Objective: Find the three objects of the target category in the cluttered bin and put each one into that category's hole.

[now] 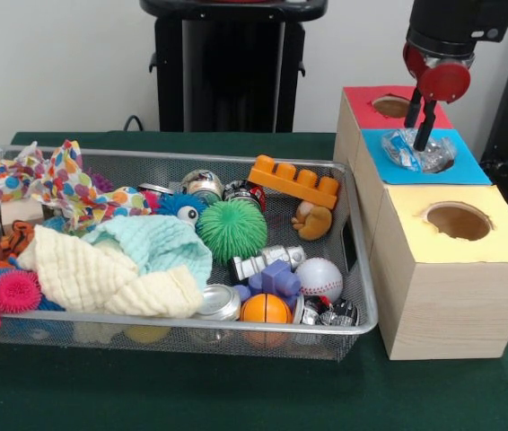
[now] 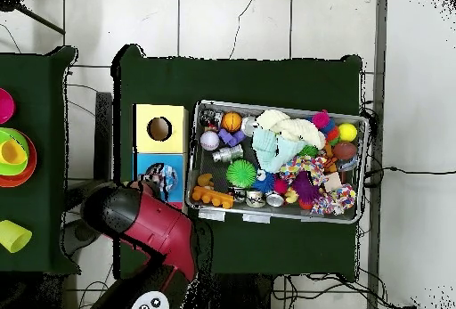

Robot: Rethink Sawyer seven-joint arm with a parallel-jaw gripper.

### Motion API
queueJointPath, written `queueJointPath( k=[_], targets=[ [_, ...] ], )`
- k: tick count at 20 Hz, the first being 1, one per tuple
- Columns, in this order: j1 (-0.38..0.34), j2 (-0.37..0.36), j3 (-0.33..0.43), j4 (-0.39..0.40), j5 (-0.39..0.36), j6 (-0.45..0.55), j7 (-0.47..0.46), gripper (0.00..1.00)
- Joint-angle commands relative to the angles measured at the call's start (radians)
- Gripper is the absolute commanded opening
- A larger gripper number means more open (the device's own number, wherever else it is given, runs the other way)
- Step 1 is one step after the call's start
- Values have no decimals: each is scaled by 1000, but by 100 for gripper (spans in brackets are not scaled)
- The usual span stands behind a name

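Gripper: the gripper (image 1: 420,126) is open at a clear crumpled bottle (image 1: 413,151) over the blue hole (image 1: 438,160).
Bin: the bin (image 1: 358,269) sits left, close beside the boxes.
Advice: push the bottle down into the hole; it looks wide.

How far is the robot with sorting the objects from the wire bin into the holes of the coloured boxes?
Done: cannot tell, since nothing shows inside the holes. In hand: the gripper is over the blue-topped wooden box, its fingers open around a clear crinkled plastic object sitting at that box's hole. Left: push it down into the hole; then search the metal mesh bin, which is full of toys, cloths and balls.
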Motion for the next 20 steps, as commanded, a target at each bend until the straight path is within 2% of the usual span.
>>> queueJointPath(
  k=[1,5,9,14,16,20],
  targets=[
    [-10,73,91,-26,38,-99,246,100],
    [-10,76,92,-22,41,-105,248,100],
    [2,59,67,-30,22,-40,262,100],
    [37,-83,-67,-71,-97,314,314,100],
    [37,-119,-88,-78,-119,388,310,100],
    [35,-144,-113,-86,-137,440,291,100]
  ],
)
